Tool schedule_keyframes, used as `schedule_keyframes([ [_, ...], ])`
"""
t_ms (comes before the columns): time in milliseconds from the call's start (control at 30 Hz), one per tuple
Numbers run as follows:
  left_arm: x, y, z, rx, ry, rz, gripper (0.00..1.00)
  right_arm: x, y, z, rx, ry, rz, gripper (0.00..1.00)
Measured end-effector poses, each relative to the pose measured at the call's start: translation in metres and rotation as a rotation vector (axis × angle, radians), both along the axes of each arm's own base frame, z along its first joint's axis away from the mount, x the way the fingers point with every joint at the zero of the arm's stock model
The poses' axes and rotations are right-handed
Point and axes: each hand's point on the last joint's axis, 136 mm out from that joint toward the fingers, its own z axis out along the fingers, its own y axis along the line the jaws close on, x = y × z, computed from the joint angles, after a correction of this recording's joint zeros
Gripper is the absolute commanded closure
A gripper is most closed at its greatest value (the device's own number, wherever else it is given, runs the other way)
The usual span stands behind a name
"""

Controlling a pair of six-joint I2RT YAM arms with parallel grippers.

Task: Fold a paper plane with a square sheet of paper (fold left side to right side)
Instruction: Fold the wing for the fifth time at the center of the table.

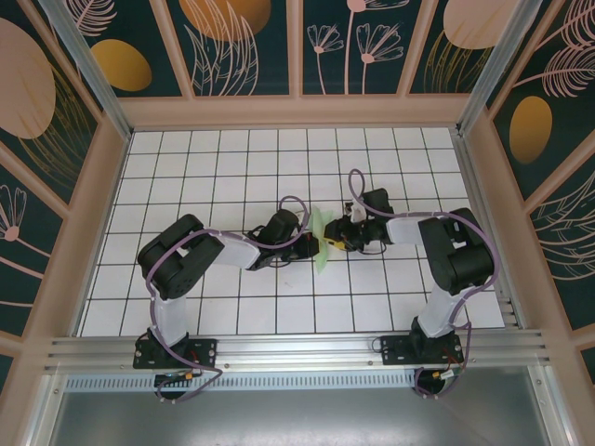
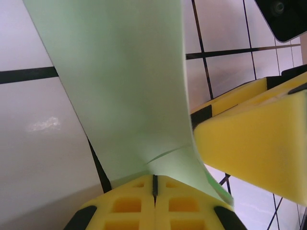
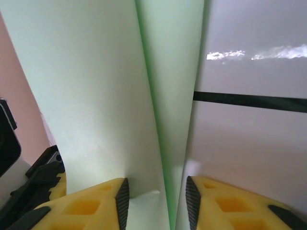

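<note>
Top camera looks down on the table (image 1: 232, 158); both wrist cameras (pressed close) share the paper (image 2: 120, 86).

White grid-tile tabletop (image 1: 186, 307) w/ floral wall panels (image 1: 242, 46) around, alu rail (image 1: 297, 348) nearside.

One paper sheet (image 1: 321, 243), two tools (image 1: 303, 234) (image 1: 336, 242)

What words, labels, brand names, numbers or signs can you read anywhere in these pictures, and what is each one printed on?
None: no text can be read in any view.
The square sheet of paper is plain pale green, the table bears only black grid lines, and the walls carry leaf and flower patterns without lettering.
</note>
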Motion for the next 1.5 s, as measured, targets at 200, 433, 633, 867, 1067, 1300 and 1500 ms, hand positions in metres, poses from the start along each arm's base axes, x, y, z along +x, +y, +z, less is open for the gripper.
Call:
schedule_keyframes([
  [200,0.0,0.0,0.0,0.001,-0.002,-0.002,1.0,0.015,0.001,0.006,-0.022,-0.034,-0.015,0.55],
  [433,0.0,-0.001,0.0,-0.002,-0.003,-0.005,1.0,0.024,0.002,-0.002,-0.063,-0.023,-0.015,0.56],
  [633,0.0,-0.001,0.0,-0.003,-0.003,-0.005,1.0,0.024,0.002,-0.004,-0.095,-0.009,-0.012,0.57],
  [867,0.0,-0.001,0.0,-0.005,-0.005,-0.005,0.98,0.024,0.003,-0.009,-0.16,0.003,-0.001,0.59],
  [1067,0.0,-0.001,0.0,-0.008,-0.008,-0.004,0.91,0.024,0.003,-0.011,-0.197,0.016,0.005,0.59],
  [1300,-0.002,0.002,0.004,-0.012,-0.017,-0.006,0.84,0.024,0.003,-0.012,-0.219,0.02,0.014,0.59],
  [1500,-0.002,0.002,0.018,-0.025,-0.038,-0.006,0.78,0.024,0.003,-0.012,-0.221,0.02,0.015,0.59],
])
